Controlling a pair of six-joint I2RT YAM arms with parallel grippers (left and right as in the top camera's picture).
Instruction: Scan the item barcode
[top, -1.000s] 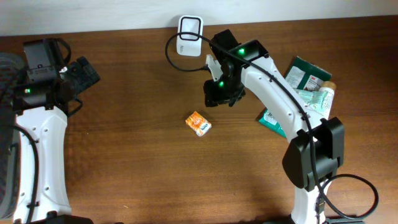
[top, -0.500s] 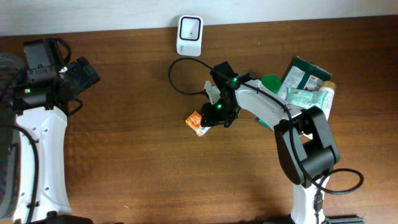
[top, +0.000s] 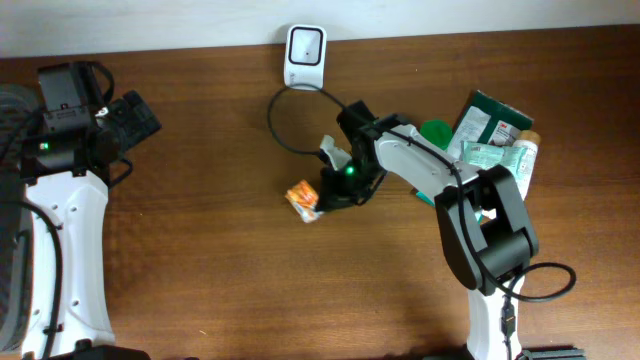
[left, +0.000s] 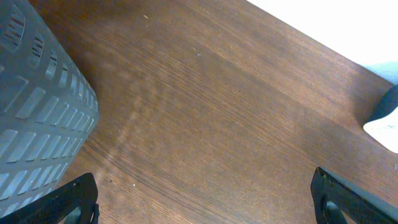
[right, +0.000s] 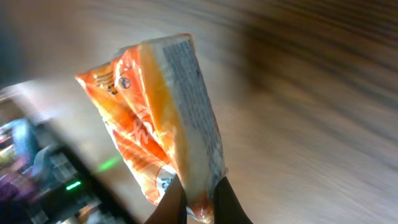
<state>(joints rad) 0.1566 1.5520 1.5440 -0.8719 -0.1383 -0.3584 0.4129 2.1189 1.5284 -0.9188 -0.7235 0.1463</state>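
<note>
The item is a small orange and white packet (top: 303, 199) on the wood table, left of the right arm's wrist. My right gripper (top: 322, 196) is shut on one end of it. In the right wrist view the packet (right: 158, 118) stands up between the dark fingers (right: 174, 202), pinched at its lower edge, printed side to the left. A white barcode scanner (top: 304, 51) sits at the table's back edge. My left gripper (left: 205, 205) is open over bare wood at the far left, nothing between its fingers.
A pile of green and white packages (top: 490, 135) lies at the right, behind the right arm. A grey slotted basket (left: 37, 106) stands at the left edge in the left wrist view. The right arm's cable (top: 285, 130) loops across the table's back middle.
The right arm came down from near the scanner to the orange packet, closed on it and dragged it slightly left. The left arm has not moved.
</note>
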